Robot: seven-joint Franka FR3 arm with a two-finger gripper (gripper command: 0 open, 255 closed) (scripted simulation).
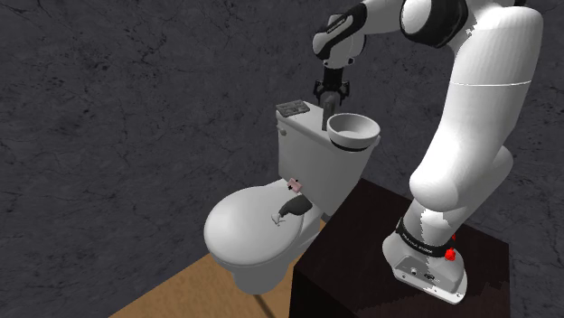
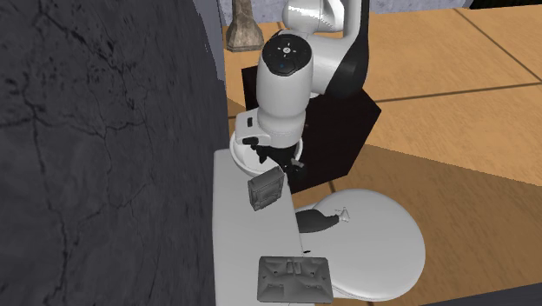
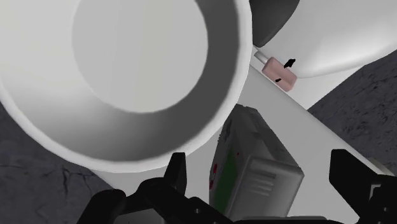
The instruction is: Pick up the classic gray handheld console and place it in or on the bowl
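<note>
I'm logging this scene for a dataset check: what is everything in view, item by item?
handheld console: 1, grey, between the gripper's fingers, beside the bowl
bowl: 1, white, on the tank lid
flat device: 1, dark grey, on the tank lid's other end
toilet: 1, white, against the dark wall
small object: 1, dark, on the toilet's closed cover
small block: 1, pink, at the tank's foot
stand: 1, dark box, beside the toilet
arm: 1, white, on the stand
gripper: 1, black, open, over the console
</note>
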